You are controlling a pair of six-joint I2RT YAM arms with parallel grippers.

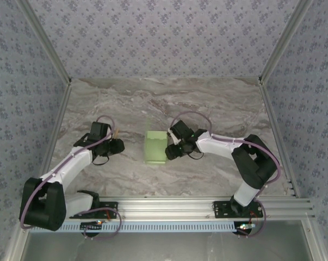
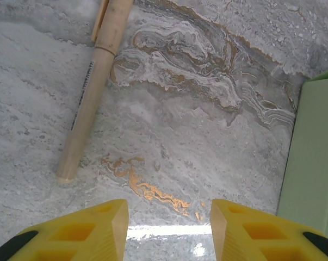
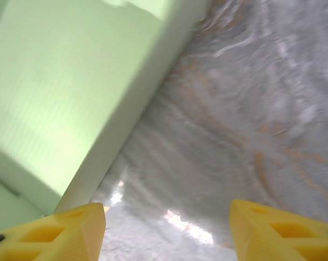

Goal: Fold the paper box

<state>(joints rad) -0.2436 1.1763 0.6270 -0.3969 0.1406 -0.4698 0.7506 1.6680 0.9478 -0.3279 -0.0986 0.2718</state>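
On my left, the left hand [image 1: 119, 145] sits low over the marble worktop [image 1: 218, 103], between the left edge and the middle, pointing toward the centre. From its wrist camera I see its two yellow fingers [image 2: 93, 228] standing apart with only bare worktop [image 2: 196, 136] between them, so it is open and grips nothing. Just beyond that hand, on the side toward the far edge, lies a tan pen [image 1: 116, 132]. In the left wrist view the pen [image 2: 93, 92] lies flat on the stone, well clear of the fingers and touching neither of them. Moving right, the paper box [image 1: 155, 147] stands about midway across the worktop, between the two hands and a little closer to the near edge than to the far one. It reads as a pale green block with upright walls, resting on its base. Its side wall shows at the right border of the left wrist view [image 2: 310, 157], apart from that hand's fingers. Right of the box, the right hand [image 1: 172, 152] is close against the box's right side. Its wrist camera shows its fingers [image 3: 71, 234] set wide, with open worktop [image 3: 251, 109] between them. The box [image 3: 71, 92] rises just outside the finger on the left of that view, not between the two. I cannot tell whether that finger touches the card.
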